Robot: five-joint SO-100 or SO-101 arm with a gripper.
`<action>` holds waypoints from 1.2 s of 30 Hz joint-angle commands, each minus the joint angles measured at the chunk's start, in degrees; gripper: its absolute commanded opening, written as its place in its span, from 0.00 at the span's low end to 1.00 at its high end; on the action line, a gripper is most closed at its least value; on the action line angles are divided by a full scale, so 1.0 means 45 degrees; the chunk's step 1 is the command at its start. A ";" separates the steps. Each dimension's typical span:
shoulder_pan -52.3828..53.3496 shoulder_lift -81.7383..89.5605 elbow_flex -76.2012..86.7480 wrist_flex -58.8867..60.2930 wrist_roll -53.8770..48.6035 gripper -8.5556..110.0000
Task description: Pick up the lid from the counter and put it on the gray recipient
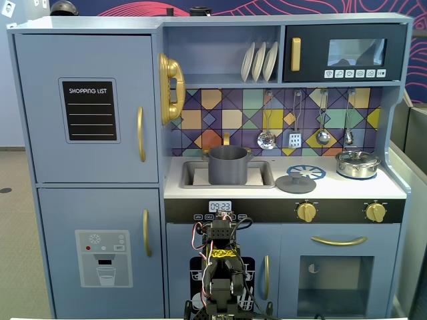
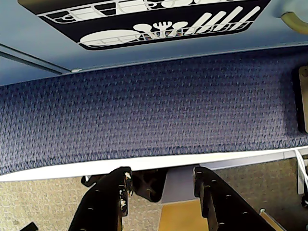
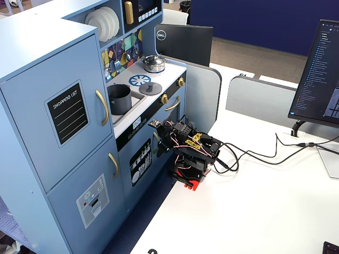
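Note:
The dark-gray lid (image 1: 295,182) lies flat on the white counter (image 1: 360,189), just right of the sink, knob up. It also shows in the other fixed view (image 3: 151,88). The gray recipient (image 1: 229,165) stands upright in the sink recess, uncovered; the other fixed view shows it too (image 3: 119,98). My arm (image 1: 222,267) is folded low in front of the kitchen's lower doors, well below the counter. My gripper (image 2: 161,175) is open and empty, jaws apart, pointing at the table edge and the blue carpet below the dishwasher door; it hangs by that door (image 3: 160,144).
A shiny silver pot with lid (image 1: 357,163) stands on the counter's right side. A blue burner print (image 1: 306,172) lies behind the lid. Utensils (image 1: 267,139) hang above the counter. A monitor (image 3: 318,74) and cables (image 3: 254,153) are on the white table right of the arm.

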 commanded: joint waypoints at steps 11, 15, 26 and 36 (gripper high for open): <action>0.1230 -0.0137 -0.0020 0.2051 0.1113 0.07; 0.1348 -0.0137 -0.0273 0.1387 0.1445 0.07; 0.2695 -0.6309 -1.1777 0.0508 -0.0137 0.07; 0.5625 -0.6758 -1.3086 -0.6387 -0.1328 0.07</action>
